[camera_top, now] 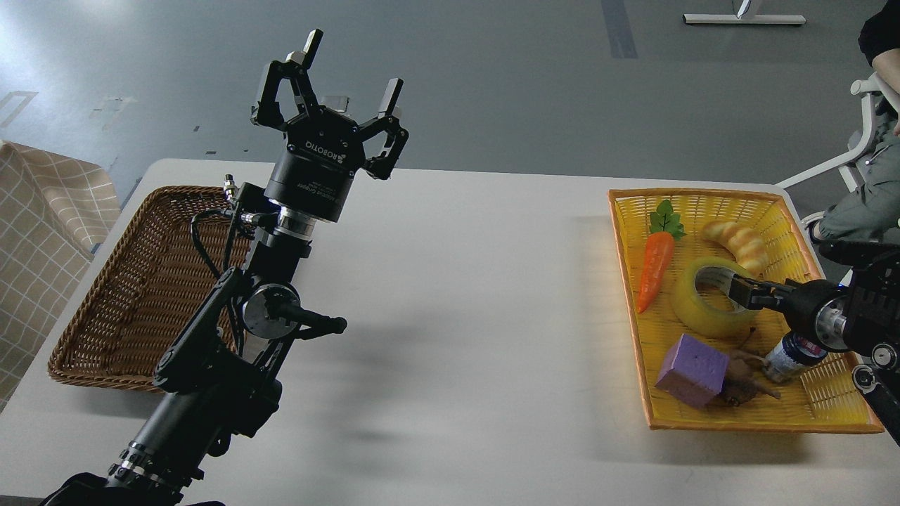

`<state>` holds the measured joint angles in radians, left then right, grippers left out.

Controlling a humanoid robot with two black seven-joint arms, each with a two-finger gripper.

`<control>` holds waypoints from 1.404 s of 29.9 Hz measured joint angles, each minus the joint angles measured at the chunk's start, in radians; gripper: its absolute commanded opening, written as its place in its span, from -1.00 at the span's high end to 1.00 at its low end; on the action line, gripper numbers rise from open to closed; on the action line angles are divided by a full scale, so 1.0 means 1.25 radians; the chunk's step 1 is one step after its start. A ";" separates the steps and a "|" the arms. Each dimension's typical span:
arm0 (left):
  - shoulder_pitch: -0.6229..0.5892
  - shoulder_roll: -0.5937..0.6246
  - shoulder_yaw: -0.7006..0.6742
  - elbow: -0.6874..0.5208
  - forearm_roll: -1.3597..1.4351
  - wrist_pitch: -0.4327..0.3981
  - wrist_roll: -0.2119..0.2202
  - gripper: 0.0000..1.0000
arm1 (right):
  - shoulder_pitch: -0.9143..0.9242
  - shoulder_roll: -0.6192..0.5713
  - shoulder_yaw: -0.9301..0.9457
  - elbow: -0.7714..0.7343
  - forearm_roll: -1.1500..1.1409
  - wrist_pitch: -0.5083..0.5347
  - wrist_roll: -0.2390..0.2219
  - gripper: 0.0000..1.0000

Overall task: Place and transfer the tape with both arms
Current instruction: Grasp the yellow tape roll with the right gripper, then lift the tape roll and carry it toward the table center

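The tape point(692, 309), a translucent yellow roll with a pale core, lies in the yellow basket point(628, 281) at the table's right. My right gripper point(738, 289) comes in from the right edge. Its dark tip sits at the tape's right rim, over the core opening. Its fingers are seen small and dark, so I cannot tell them apart. My left gripper point(351, 67) is held high above the table's left half. It points up, with its fingers wide open and empty.
The yellow basket also holds a toy carrot point(655, 263), a croissant point(735, 239), a purple block point(692, 369), a small jar point(786, 355) and a brown item point(745, 385). A brown wicker basket point(126, 295) stands at the left. A seated person point(865, 204) is at the far right.
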<state>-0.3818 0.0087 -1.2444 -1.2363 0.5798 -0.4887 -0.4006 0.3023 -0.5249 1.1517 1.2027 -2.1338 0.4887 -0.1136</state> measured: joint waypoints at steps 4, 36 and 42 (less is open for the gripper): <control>0.000 0.000 -0.001 0.000 0.000 0.000 0.000 -0.95 | 0.000 0.006 -0.003 0.000 0.000 0.000 0.000 -0.45; -0.001 0.006 -0.001 0.000 -0.003 0.000 0.000 -0.96 | 0.000 0.012 -0.003 -0.031 0.007 0.000 -0.009 0.84; -0.001 0.009 -0.001 0.000 -0.004 0.000 0.000 -0.95 | 0.000 0.014 -0.002 -0.024 0.013 0.000 -0.003 0.85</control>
<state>-0.3835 0.0195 -1.2456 -1.2363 0.5752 -0.4887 -0.4006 0.3023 -0.5080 1.1489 1.1721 -2.1178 0.4889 -0.1173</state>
